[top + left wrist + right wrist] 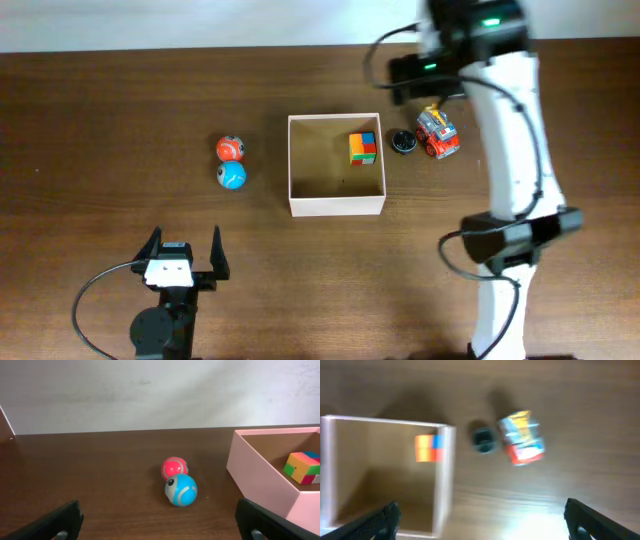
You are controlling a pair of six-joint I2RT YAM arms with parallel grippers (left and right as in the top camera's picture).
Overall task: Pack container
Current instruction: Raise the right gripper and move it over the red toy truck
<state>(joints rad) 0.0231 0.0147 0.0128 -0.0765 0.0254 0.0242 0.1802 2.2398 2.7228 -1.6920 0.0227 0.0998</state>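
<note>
The container (336,206) is a square white-walled box with a tan floor at the table's middle; it also shows in the left wrist view (254,476) and the right wrist view (442,485). A multicoloured cube (363,146) lies in its back right corner. A red ball (230,148) and a blue ball (231,176) sit touching, left of the box. A black round piece (403,141) and a toy truck (438,133) sit right of it. My left gripper (185,252) is open and empty near the front. My right gripper (428,92) hovers open and empty above the truck.
The table's back edge meets a pale wall behind the toys. My right arm (510,180) stretches from the front right toward the back, over the table's right side. In the left wrist view the balls (178,480) lie ahead of the open jaws (160,527).
</note>
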